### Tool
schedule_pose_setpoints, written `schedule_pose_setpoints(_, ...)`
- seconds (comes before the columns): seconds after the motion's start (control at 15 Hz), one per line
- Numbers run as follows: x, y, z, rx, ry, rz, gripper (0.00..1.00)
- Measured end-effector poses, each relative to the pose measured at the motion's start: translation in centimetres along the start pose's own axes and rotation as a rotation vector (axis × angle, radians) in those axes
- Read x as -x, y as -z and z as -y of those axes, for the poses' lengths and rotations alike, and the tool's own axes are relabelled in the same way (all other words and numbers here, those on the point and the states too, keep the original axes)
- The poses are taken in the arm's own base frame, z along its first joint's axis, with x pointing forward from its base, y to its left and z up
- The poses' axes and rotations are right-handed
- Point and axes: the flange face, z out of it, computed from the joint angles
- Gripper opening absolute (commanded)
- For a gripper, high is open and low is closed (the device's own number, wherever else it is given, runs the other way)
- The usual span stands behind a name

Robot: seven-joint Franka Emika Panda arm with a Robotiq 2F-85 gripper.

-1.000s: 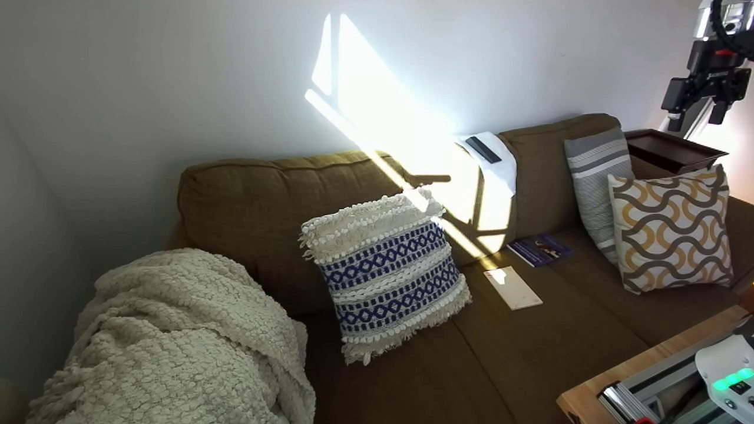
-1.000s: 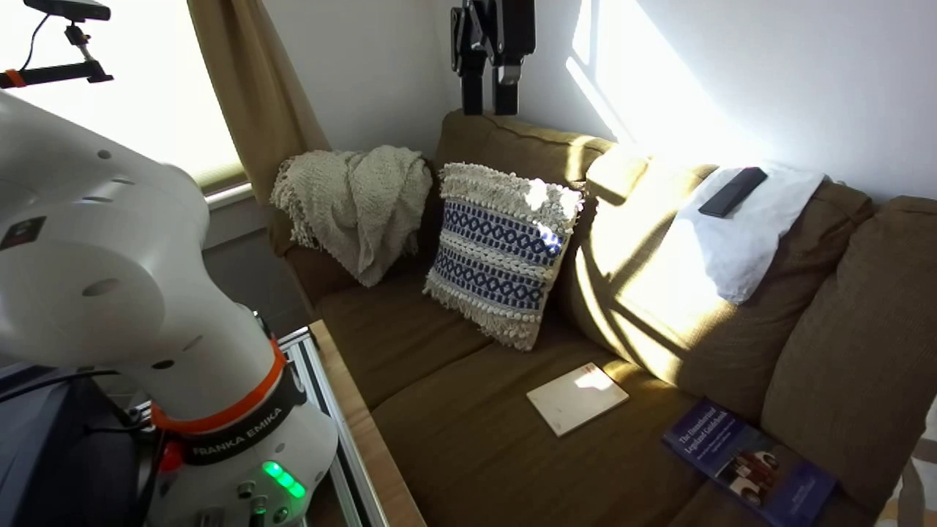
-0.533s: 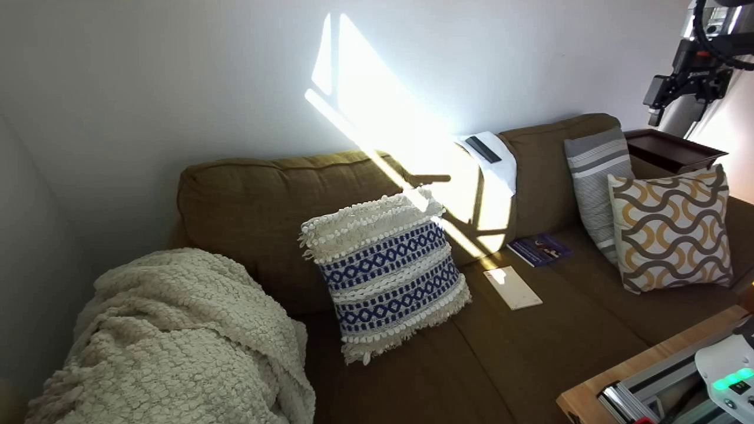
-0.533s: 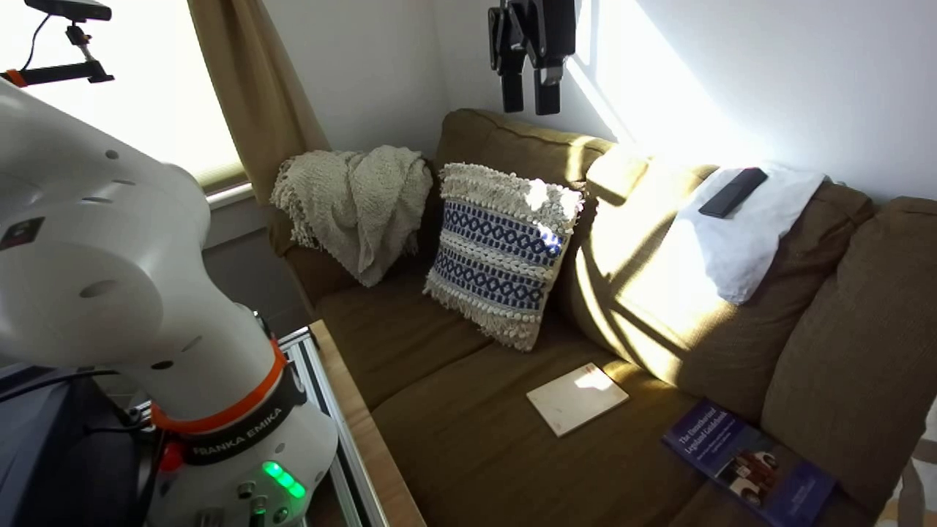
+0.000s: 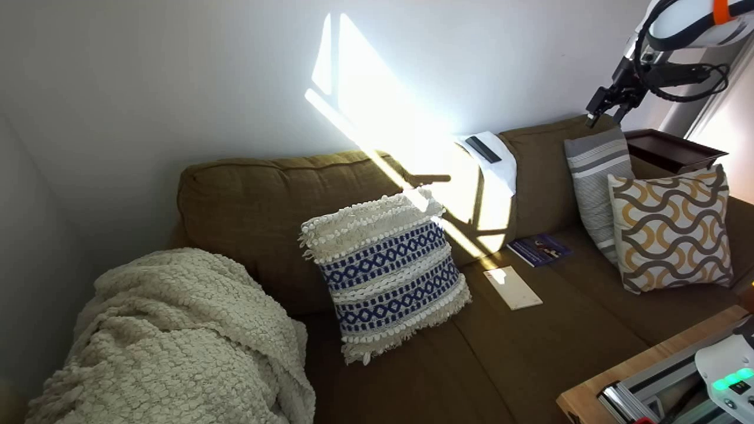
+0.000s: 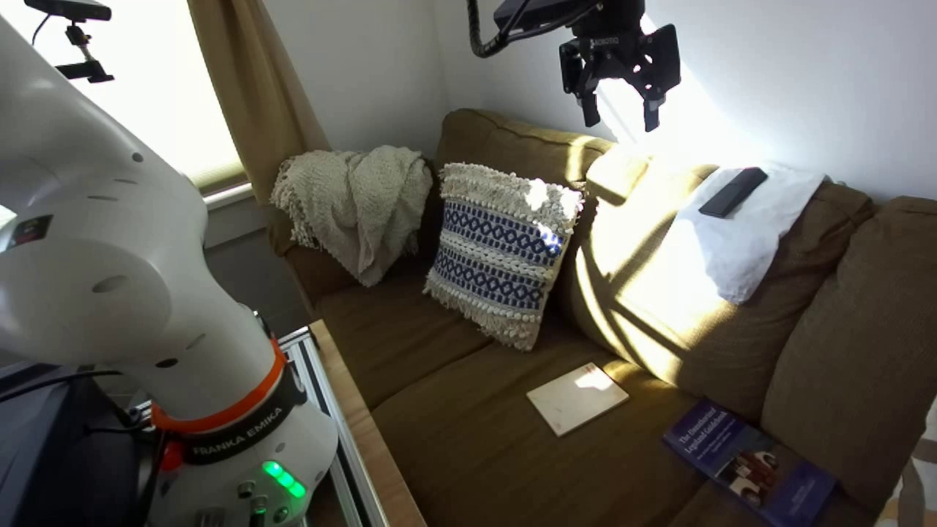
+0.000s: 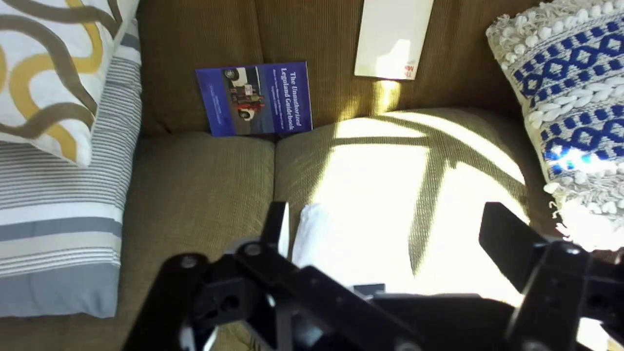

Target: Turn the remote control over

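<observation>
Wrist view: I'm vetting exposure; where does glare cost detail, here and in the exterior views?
Wrist view: part of the sofa back is bleached, the white cloth blending into it; both exterior views: the wall has a blown-out patch, but the remote control stands out dark.

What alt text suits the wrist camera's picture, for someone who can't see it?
An open black gripper hangs over a partly sunlit brown sofa, hiding all but what looks like a dark end of the remote control. Beyond lie a blue guidebook and a pale flat panel, with patterned pillows at either side.
</observation>
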Motion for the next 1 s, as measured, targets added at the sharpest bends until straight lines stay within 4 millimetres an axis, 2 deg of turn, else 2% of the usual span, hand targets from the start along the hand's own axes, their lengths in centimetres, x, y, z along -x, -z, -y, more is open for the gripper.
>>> schedule_pose_setpoints(0.33, -4.2, -5.4, 0.0, -0.133, 0.08, 0.008, 1.0)
schedule_pose_setpoints(0.47, -5.2, -6.7, -0.3, -0.15, 0.078, 0.018, 1.0)
schedule_pose_setpoints(1.0, -5.6, -6.7, -0.3, -0.153, 0.078, 0.014, 1.0)
